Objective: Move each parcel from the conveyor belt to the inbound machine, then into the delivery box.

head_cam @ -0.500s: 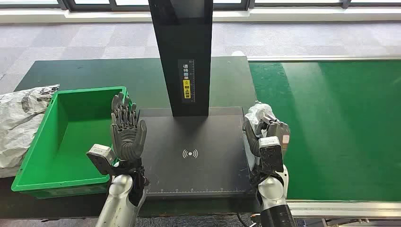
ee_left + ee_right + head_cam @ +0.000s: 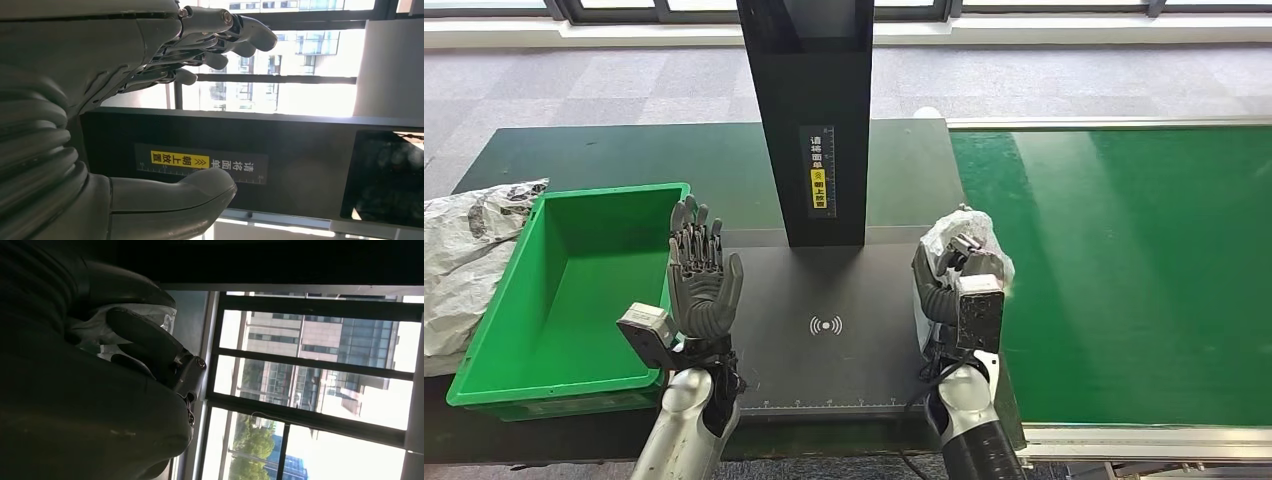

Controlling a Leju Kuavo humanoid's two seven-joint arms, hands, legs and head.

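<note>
Parcel-sorting station in an office-like hall, green conveyor belt (image 2: 1124,270), black inbound scanning machine (image 2: 824,300), green delivery box (image 2: 484,340), grey carpet floor (image 2: 574,85), large windows (image 2: 320,375).

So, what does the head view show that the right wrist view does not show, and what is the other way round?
Only the head view: the green bin, the black scanner platform with its upright column, the green conveyor belt, and the left hand, raised with fingers apart and holding nothing.

Only the right wrist view: windows with buildings and trees outside.

Both: the right hand gripping the white plastic parcel, seen close and dark in the wrist view.
</note>
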